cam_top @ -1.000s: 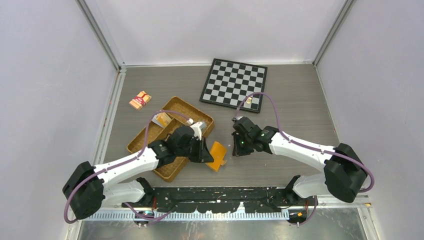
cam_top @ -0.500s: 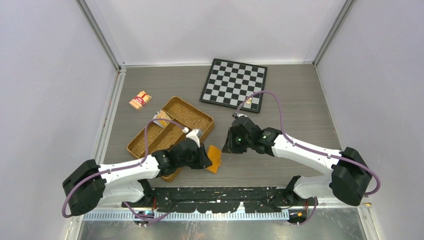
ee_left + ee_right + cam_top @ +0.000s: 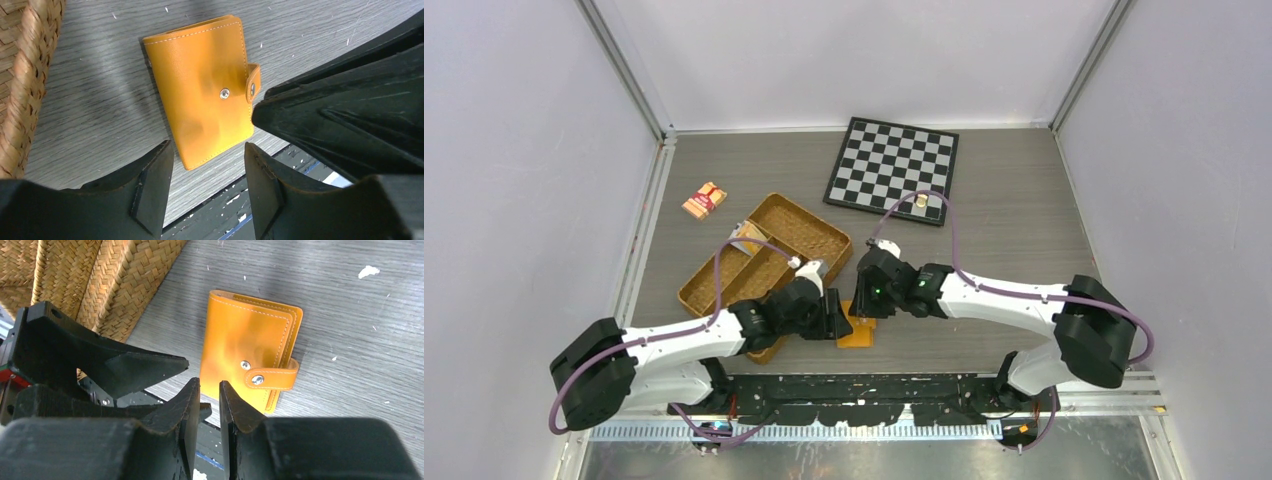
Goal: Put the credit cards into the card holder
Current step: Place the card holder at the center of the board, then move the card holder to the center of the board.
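Note:
The orange card holder lies flat on the table just right of the tray, folded shut with its snap tab unfastened. My left gripper hovers at its near corner, open, with nothing between the fingers. My right gripper hangs just above the holder's far side, its jaws a narrow gap apart and empty. The two grippers are nearly touching. No credit cards show plainly in any view.
A brown woven divided tray sits left of the holder, with a pale flat item in its far compartment. A red-and-tan packet lies at far left. The chessboard at the back carries a small piece.
My left gripper lowered the tilted card holder, opened and let it go; it now lies flat. My right gripper moved left over the holder and parted its jaws slightly.

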Controlling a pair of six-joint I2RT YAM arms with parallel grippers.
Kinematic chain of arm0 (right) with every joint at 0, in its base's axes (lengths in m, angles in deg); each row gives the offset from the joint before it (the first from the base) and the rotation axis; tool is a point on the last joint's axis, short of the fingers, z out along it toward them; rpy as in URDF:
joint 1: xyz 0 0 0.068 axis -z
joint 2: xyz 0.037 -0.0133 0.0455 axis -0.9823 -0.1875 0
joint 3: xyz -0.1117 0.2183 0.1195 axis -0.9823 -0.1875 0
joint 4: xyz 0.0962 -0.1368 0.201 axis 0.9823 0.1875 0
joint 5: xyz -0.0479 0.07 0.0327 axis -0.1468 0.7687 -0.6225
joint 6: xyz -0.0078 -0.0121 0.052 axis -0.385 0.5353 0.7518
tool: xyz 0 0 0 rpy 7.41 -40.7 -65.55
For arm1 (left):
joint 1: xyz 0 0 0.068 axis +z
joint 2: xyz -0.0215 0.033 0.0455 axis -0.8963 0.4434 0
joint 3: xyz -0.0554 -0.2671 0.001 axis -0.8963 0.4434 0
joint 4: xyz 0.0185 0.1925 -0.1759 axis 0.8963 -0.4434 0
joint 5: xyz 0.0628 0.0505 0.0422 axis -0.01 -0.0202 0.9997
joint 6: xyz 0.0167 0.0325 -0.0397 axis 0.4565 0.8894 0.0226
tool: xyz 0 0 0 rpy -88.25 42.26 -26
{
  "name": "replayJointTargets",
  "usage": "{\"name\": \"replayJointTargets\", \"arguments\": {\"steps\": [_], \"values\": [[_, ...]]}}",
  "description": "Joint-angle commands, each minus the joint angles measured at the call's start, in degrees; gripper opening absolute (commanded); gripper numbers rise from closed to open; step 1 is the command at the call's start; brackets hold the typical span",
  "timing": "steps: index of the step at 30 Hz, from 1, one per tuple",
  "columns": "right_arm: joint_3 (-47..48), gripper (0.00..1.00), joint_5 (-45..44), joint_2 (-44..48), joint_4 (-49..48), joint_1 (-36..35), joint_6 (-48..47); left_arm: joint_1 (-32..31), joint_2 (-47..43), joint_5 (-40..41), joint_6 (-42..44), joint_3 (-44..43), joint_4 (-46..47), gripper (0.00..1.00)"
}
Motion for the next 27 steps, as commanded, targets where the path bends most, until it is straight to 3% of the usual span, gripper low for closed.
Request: {"name": "replayJointTargets", "arguments": {"steps": [1, 7, 19, 27], "values": [[4.9, 0.27, -6.7, -2.0, 2.1, -2.1, 0.6, -0.3, -1.6, 1.9, 0.8, -0.4, -0.3, 0.55], [8.1, 0.3, -9.3, -6.4, 6.1, -3.5, 0.9, -0.3, -0.9, 1.9, 1.1, 0.1, 1.9, 0.49], [11.3, 0.36, -10.1, -11.9, 9.8, -4.2, 0.7, -0.4, 2.8, 4.2, 2.1, 0.9, 6.8, 0.48], [12.1, 0.38, -13.8, -12.1, 15.3, -4.2, 0.4, -1.3, 6.7, 6.0, 3.5, -0.2, 7.3, 0.4]]}}
